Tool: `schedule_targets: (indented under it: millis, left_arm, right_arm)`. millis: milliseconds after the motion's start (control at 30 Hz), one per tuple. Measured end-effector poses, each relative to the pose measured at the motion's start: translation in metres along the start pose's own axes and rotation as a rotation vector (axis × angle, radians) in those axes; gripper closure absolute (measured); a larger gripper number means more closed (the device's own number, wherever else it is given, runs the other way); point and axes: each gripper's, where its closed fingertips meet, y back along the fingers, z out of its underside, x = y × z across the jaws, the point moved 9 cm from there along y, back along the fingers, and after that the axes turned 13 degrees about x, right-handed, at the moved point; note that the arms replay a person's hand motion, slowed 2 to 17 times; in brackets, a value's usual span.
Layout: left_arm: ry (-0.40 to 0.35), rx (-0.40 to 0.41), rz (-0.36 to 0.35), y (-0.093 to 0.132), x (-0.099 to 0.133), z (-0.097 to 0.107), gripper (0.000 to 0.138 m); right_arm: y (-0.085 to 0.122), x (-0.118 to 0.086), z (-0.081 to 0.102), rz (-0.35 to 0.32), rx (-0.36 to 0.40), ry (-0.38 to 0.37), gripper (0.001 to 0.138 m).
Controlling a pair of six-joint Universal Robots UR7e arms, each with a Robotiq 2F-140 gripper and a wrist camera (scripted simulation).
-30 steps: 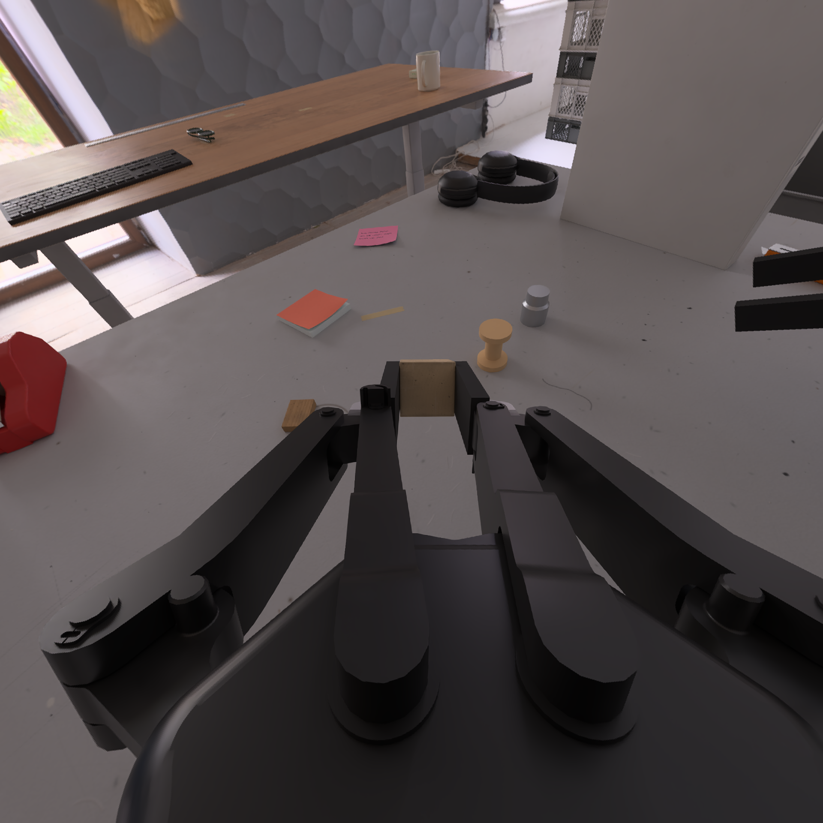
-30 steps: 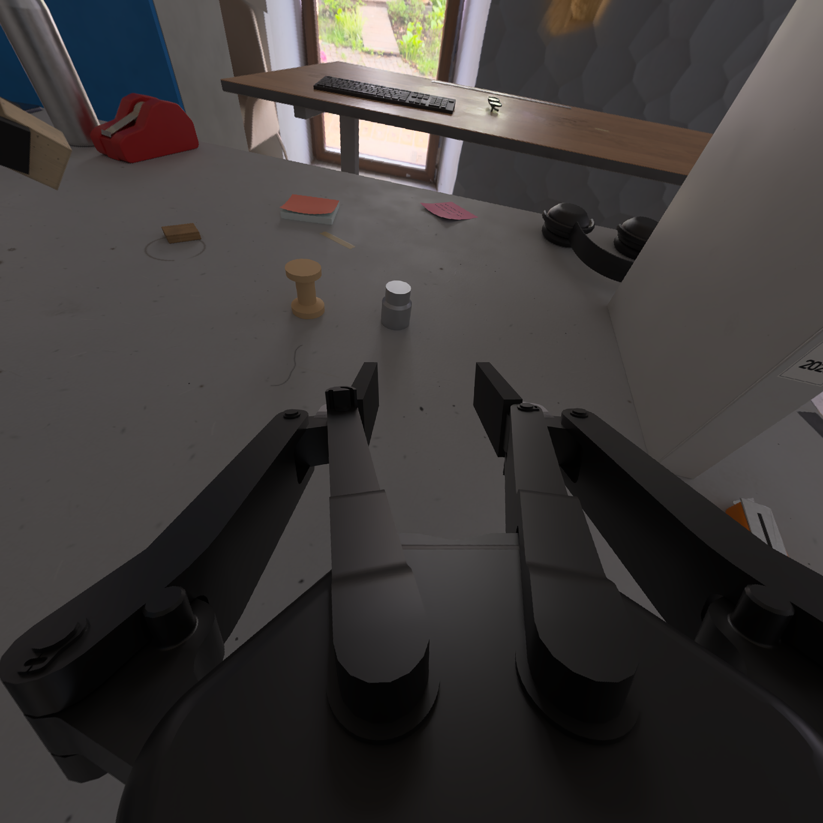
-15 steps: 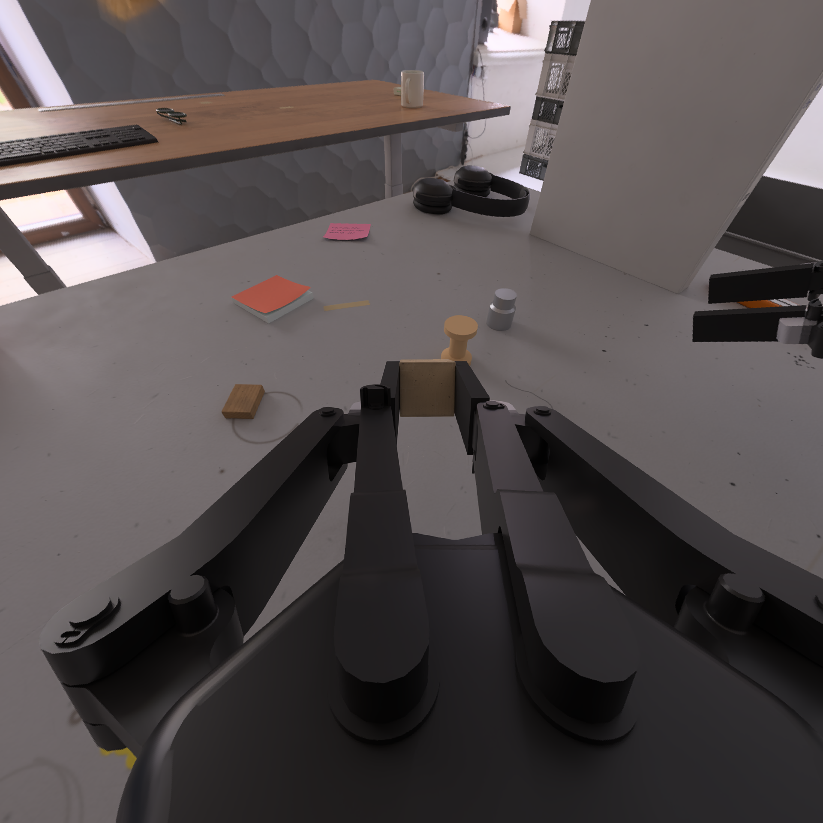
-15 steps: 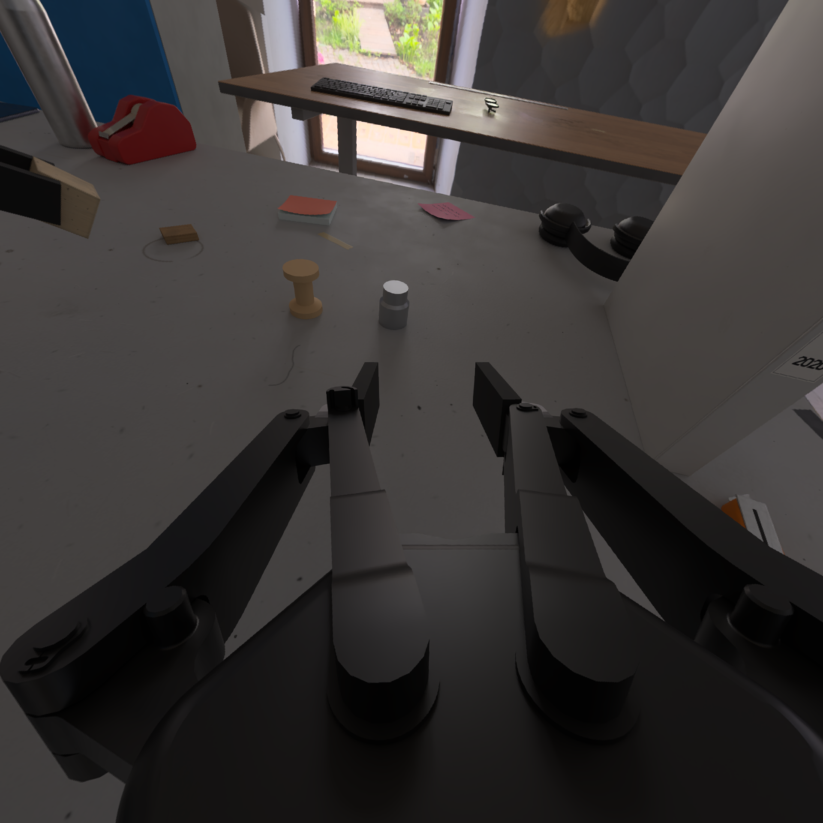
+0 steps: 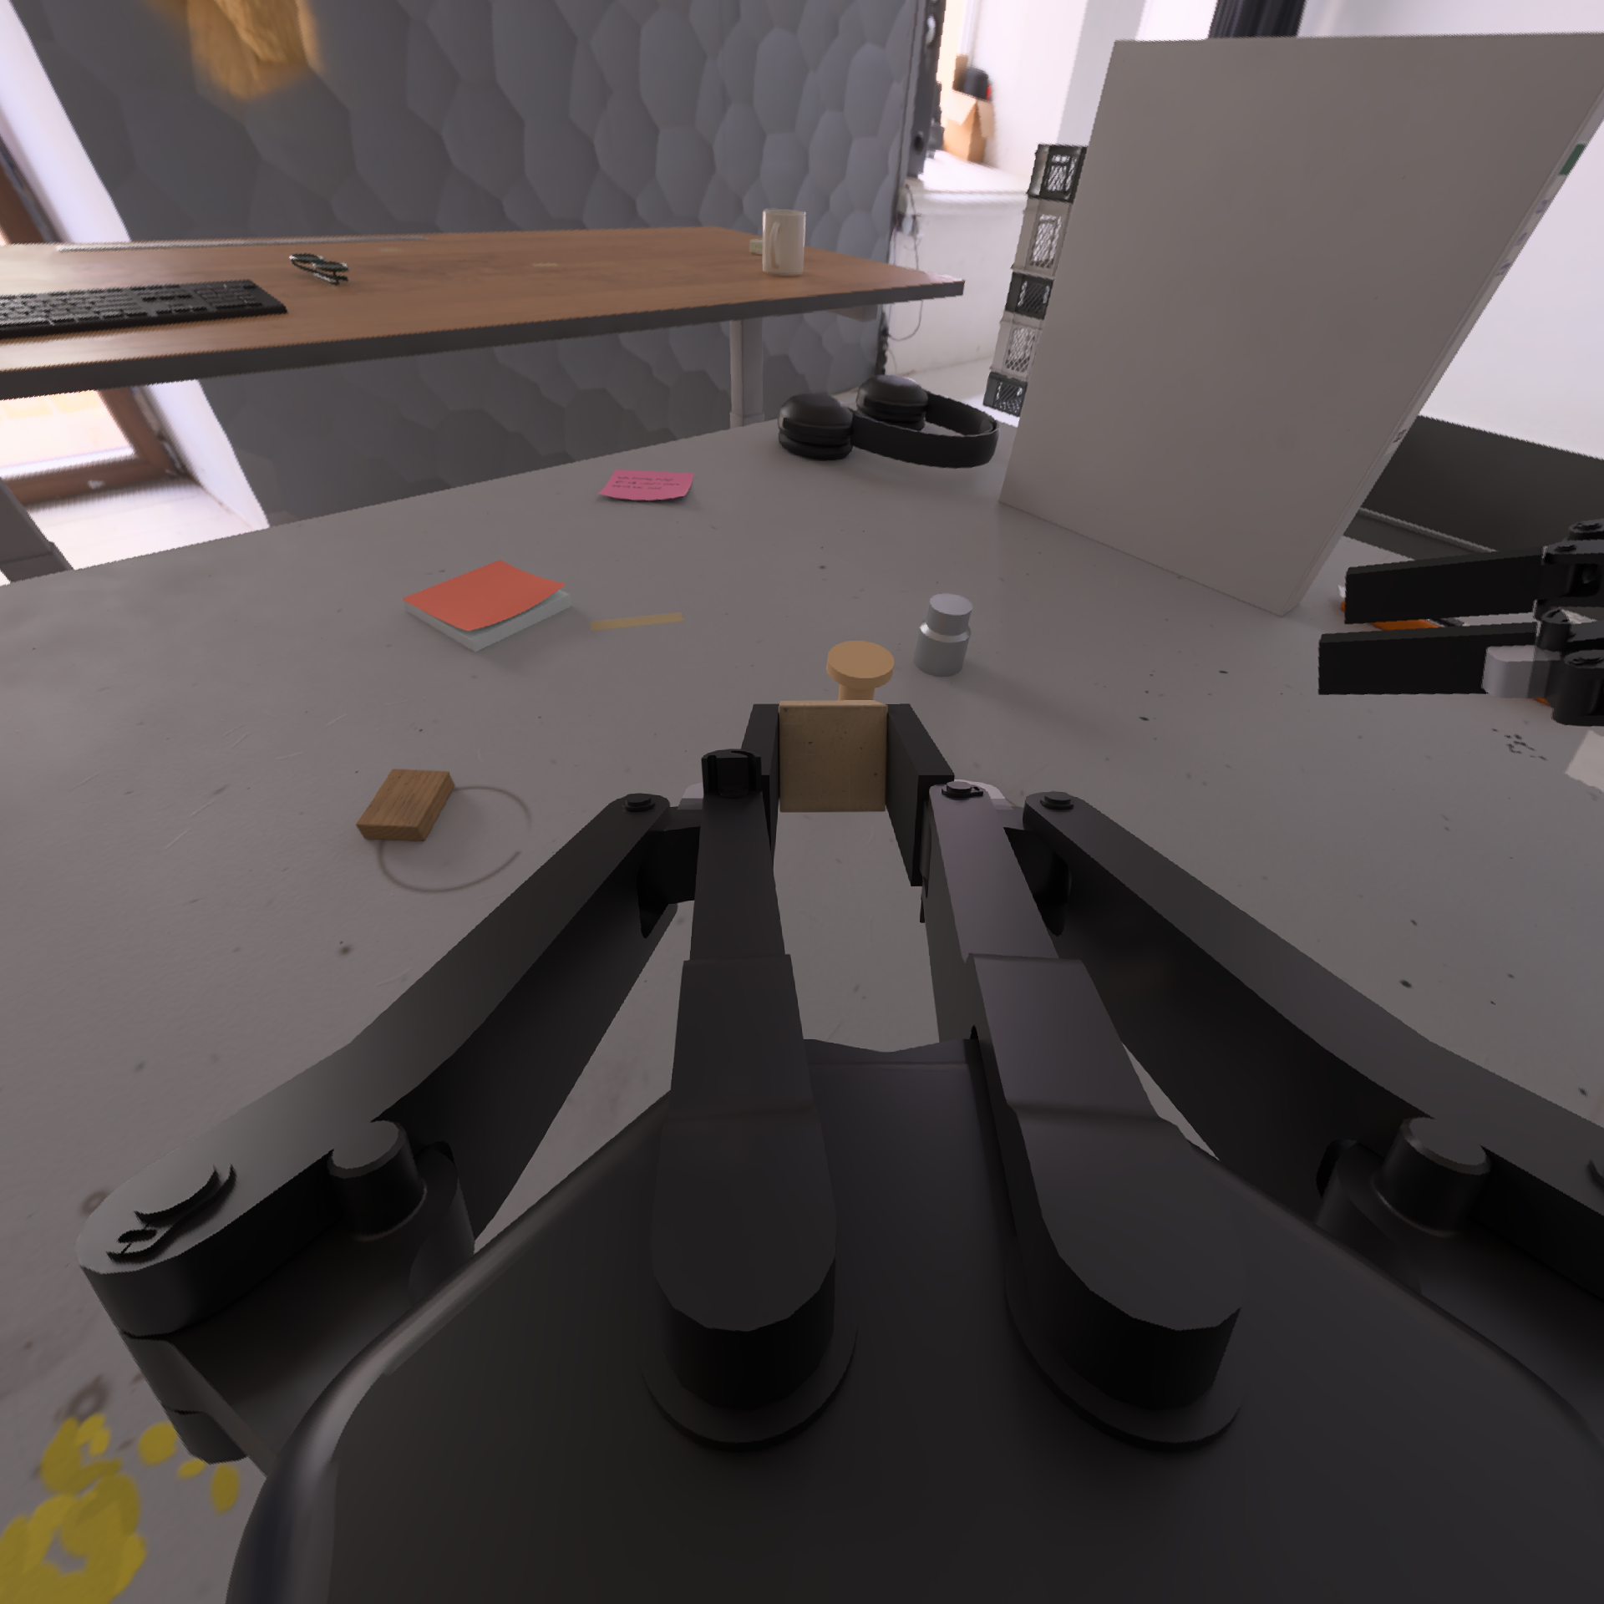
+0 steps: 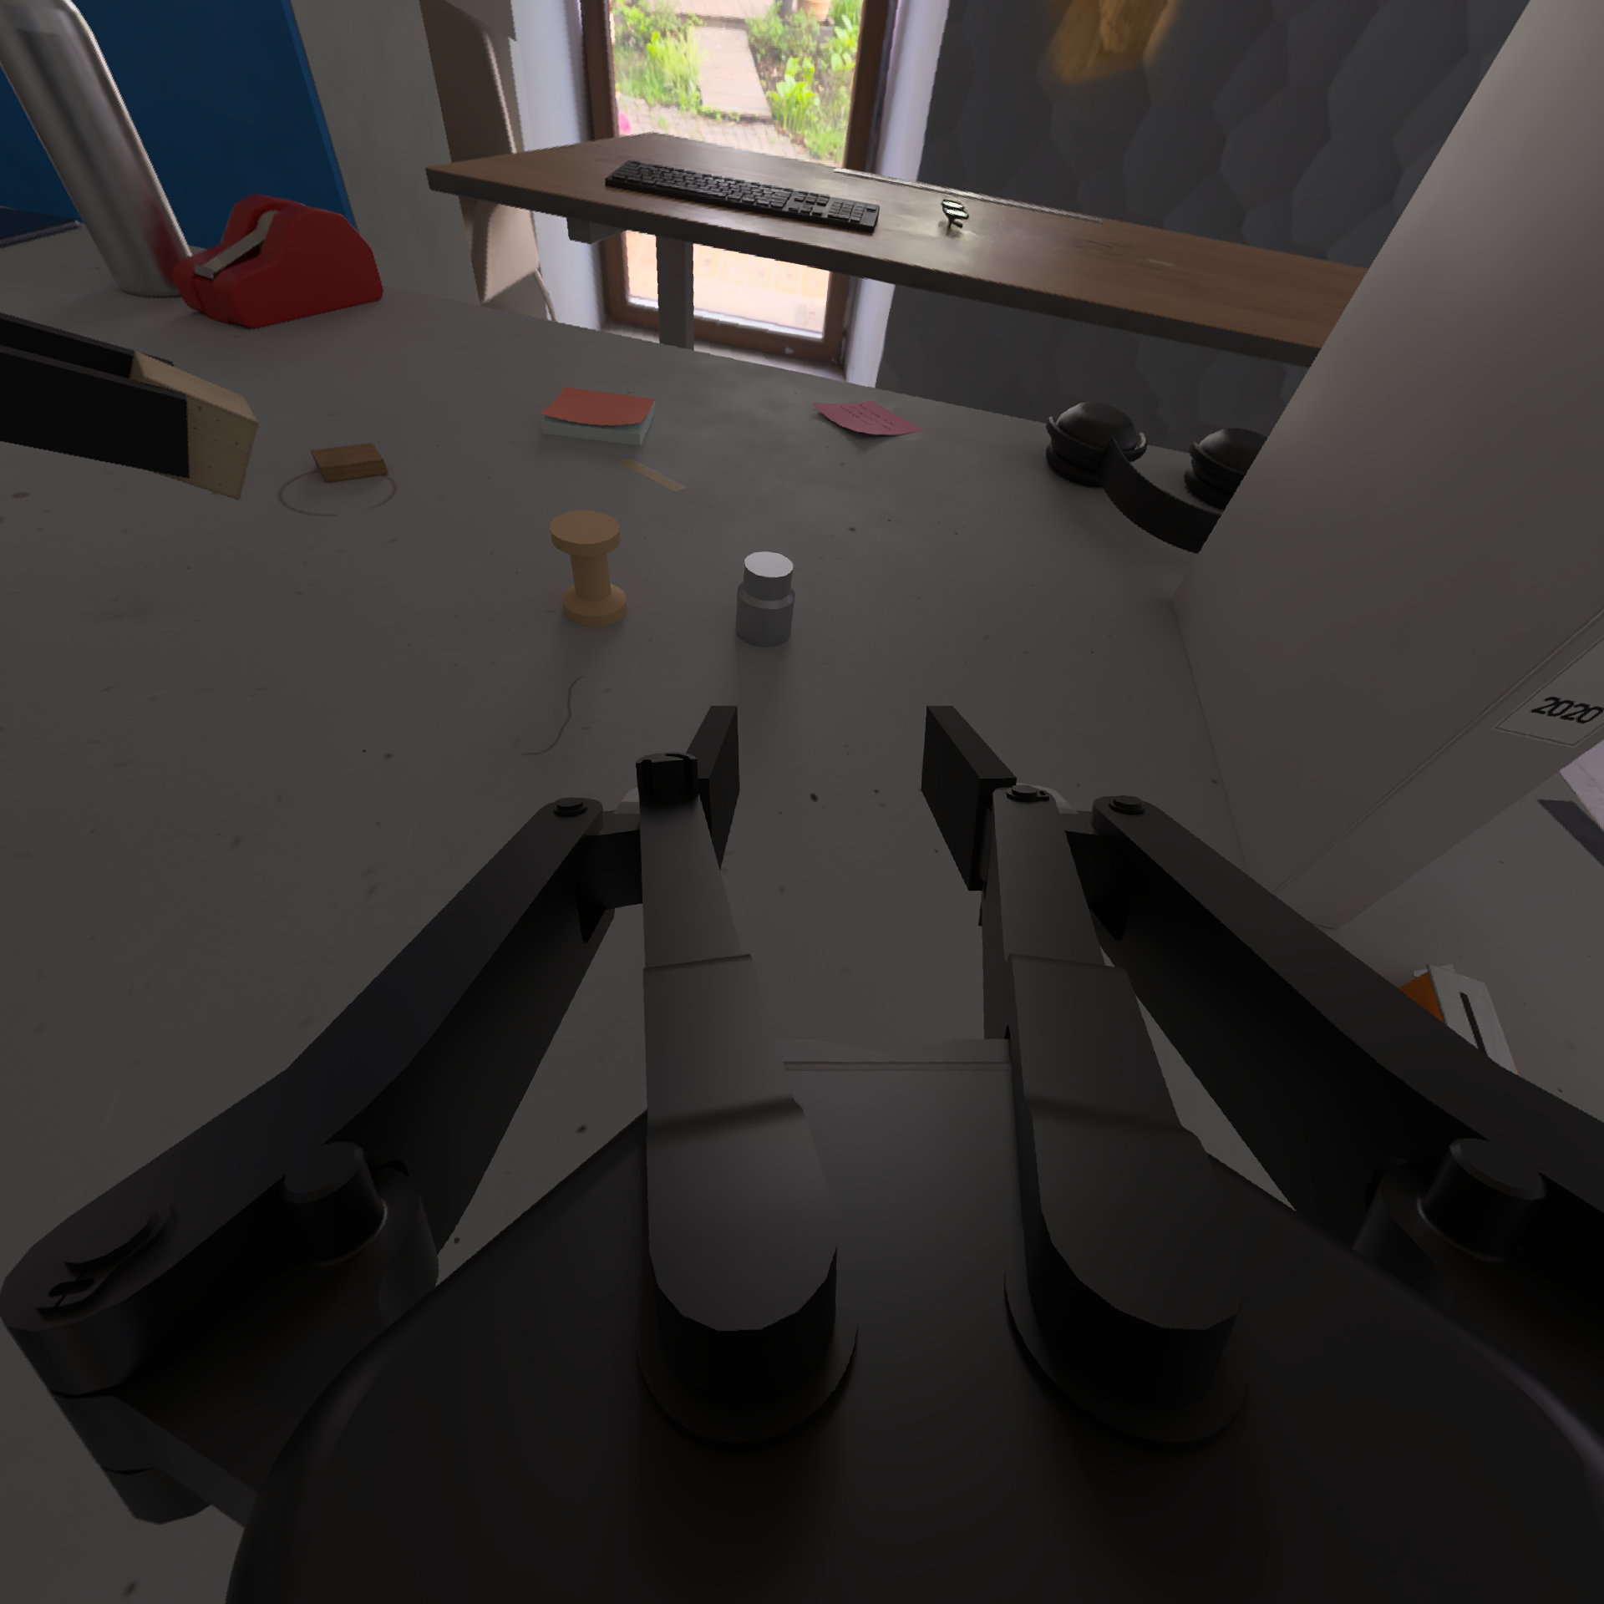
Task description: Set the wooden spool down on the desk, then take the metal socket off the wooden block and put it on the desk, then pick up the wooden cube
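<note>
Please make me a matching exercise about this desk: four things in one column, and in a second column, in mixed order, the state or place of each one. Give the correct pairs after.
Things
1. wooden cube
2. wooden spool
3. metal socket
4. wooden block

States or places
A. lies flat at the edge of a faint ring mark
B. held above the desk in the shut left gripper
C. stands upright on the desk, grey
D. stands upright on the desk, tan, left of the socket in the right wrist view

Pairs: 1-B, 2-D, 3-C, 4-A
</note>
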Motion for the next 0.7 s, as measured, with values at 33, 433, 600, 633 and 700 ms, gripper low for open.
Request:
schedule_targets:
  millis: [33,433,600,633,700]
  left_arm:
    - [-0.001,0.007,0.004,-0.001,0.001,0.000,0.107]
    - [0.001,0.072,0.022,-0.012,0.010,-0.001,0.107]
    - [0.003,0.067,0.029,-0.020,0.012,0.000,0.107]
    - [0.002,0.068,0.027,-0.021,0.012,0.000,0.107]
    - [-0.002,0.062,0.028,-0.024,0.014,0.001,0.107]
  right_arm:
    - [0.000,0.000,0.000,0.000,0.000,0.000,0.082]
    - [0.000,0.002,0.000,0.001,0.003,-0.005,0.082]
    - [0.000,0.002,0.000,0.000,0.003,-0.006,0.082]
    - [0.000,0.002,0.000,0.000,0.003,-0.006,0.082]
    - [0.000,0.002,0.001,0.000,0.002,-0.007,0.082]
